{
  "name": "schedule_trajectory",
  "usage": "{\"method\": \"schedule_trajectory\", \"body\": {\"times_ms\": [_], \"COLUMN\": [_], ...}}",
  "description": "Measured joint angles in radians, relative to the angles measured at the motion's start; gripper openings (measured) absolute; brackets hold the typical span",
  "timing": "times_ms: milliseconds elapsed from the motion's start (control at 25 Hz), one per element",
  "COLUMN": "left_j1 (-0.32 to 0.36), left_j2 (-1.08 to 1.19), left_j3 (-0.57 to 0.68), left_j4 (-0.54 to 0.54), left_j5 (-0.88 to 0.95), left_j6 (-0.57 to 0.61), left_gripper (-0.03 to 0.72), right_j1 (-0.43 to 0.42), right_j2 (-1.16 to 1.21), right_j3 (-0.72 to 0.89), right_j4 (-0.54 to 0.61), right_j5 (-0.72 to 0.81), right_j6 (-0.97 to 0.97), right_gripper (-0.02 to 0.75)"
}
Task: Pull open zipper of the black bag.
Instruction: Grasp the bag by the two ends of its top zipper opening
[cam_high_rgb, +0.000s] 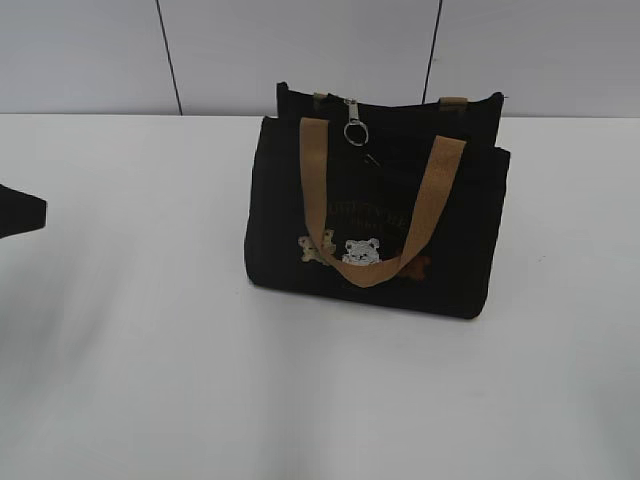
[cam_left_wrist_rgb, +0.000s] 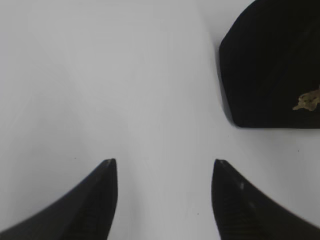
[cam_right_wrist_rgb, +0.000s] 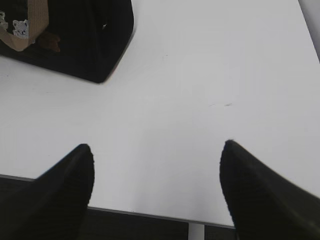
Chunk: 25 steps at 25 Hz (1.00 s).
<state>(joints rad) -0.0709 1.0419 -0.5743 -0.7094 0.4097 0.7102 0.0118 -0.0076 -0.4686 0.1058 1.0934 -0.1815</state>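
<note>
- The right gripper (cam_right_wrist_rgb: 156, 165) hangs over the table's near edge (cam_right_wrist_rgb: 150, 212), its two dark fingers (cam_right_wrist_rgb: 60, 195) spread wide with nothing between them; bare white top fills the gap.
- In the right wrist view the table (cam_right_wrist_rgb: 200, 100) runs open ahead and to the right, up to a far edge at the top right corner.
- The bag (cam_right_wrist_rgb: 85, 40) sits at the top left of that view, well apart from the right gripper, with its rounded lower corner nearest the fingers.
- The left gripper (cam_left_wrist_rgb: 164, 172) is also spread, holding nothing, with plain table between its tips.
- In the left wrist view the bag's end (cam_left_wrist_rgb: 270, 65) shows at the upper right, apart from the fingers; everything to the left and ahead is bare white top.
- In the exterior view only a dark tip of the left arm (cam_high_rgb: 20, 212) pokes in at the left edge, well away from the bag.
- The bag (cam_high_rgb: 290, 200) stands upright a little right of centre, toward the back of the table, with wide clear surface in front and on both sides.
- A tan strap (cam_high_rgb: 425, 215) loops down over its front face, over the small bears (cam_high_rgb: 345, 250).
- The zipper (cam_high_rgb: 352, 118) runs along the top edge; its silver pull and ring hang at the upper middle, left of centre of the bag, just beside the strap's left end.
- Behind the bag the table meets a pale panelled wall (cam_high_rgb: 300, 50).
</note>
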Motion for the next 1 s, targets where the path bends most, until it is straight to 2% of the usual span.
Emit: {"method": "schedule_trajectory", "body": {"times_ms": [360, 520, 680, 800, 920, 1000], "left_j1": [0.0, 0.0, 0.0, 0.0, 0.0, 0.0], "left_j2": [0.227, 0.329, 0.461, 0.567, 0.666, 0.725], "left_j3": [-0.022, -0.091, -0.18, -0.245, -0.32, -0.363], "left_j4": [-0.567, -0.731, -0.807, -0.824, -0.83, -0.831], "left_j5": [0.021, 0.16, 0.282, 0.377, 0.464, 0.505], "left_j6": [0.645, 0.919, 1.112, 1.248, 1.315, 1.326], "left_gripper": [0.419, 0.419, 0.419, 0.419, 0.425, 0.455], "right_j1": [0.0, 0.0, 0.0, 0.0, 0.0, 0.0], "right_j2": [0.0, 0.0, 0.0, 0.0, 0.0, 0.0], "right_j3": [0.0, 0.0, 0.0, 0.0, 0.0, 0.0], "right_j4": [0.0, 0.0, 0.001, 0.001, 0.001, 0.001], "right_j5": [0.0, 0.0, 0.0, 0.0, 0.0, 0.0], "right_j6": [0.0, 0.0, 0.0, 0.0, 0.0, 0.0], "right_gripper": [0.592, 0.592, 0.592, 0.592, 0.592, 0.592]}}
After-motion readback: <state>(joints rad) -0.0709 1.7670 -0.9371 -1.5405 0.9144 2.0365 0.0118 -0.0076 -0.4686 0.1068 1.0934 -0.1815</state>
